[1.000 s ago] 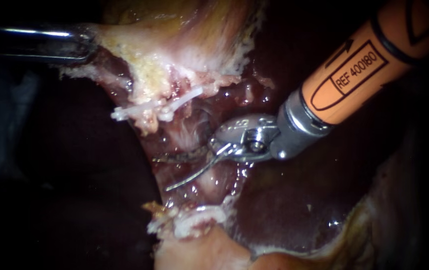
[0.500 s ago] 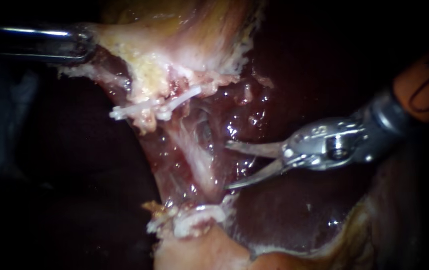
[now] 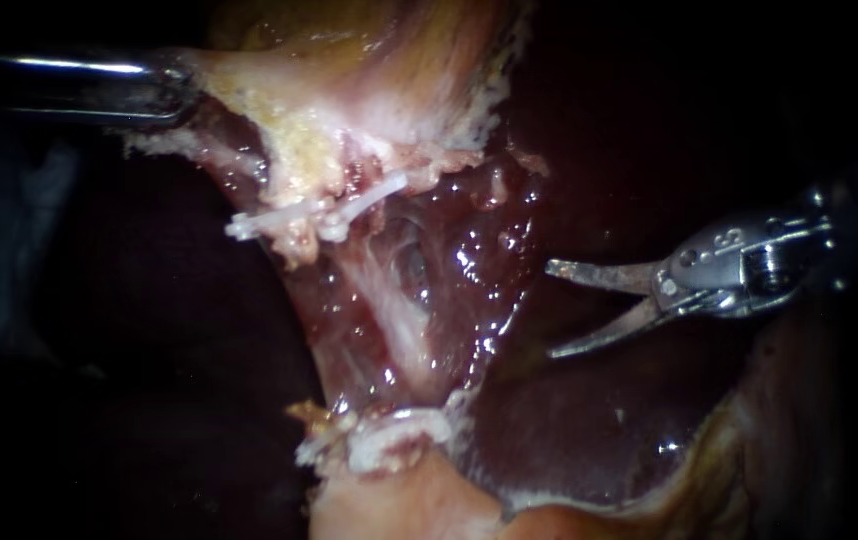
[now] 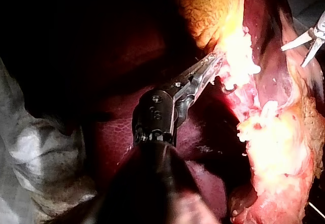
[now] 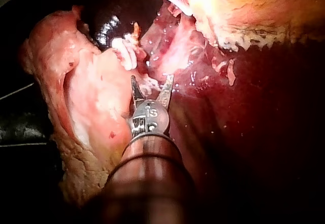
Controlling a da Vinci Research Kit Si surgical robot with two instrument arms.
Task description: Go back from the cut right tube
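Note:
My right instrument (image 3: 551, 309) comes in from the right with two thin blades, open, and stands apart from the tissue. To its left a pale tube (image 3: 389, 300) runs between white clips above (image 3: 309, 212) and white clips below (image 3: 394, 432). Beside it glistens raw red tissue with a small dark opening (image 3: 412, 263). My left instrument (image 3: 181, 78) at the upper left is shut on the pale edge of the gallbladder (image 3: 349, 60). In the left wrist view its jaws (image 4: 209, 67) grip that bright tissue. In the right wrist view the blades (image 5: 151, 88) stand open short of the clips (image 5: 127, 51).
Dark red liver (image 3: 589, 420) lies under and around my right instrument. Pale fatty tissue (image 3: 399, 500) sits below the lower clips. My right instrument's blades (image 4: 307, 40) also show ahead of my left instrument's jaws.
My right instrument has drawn back to the right, away from the tube and raw tissue, blades still open. Its orange shaft has left the view. My left instrument keeps its hold.

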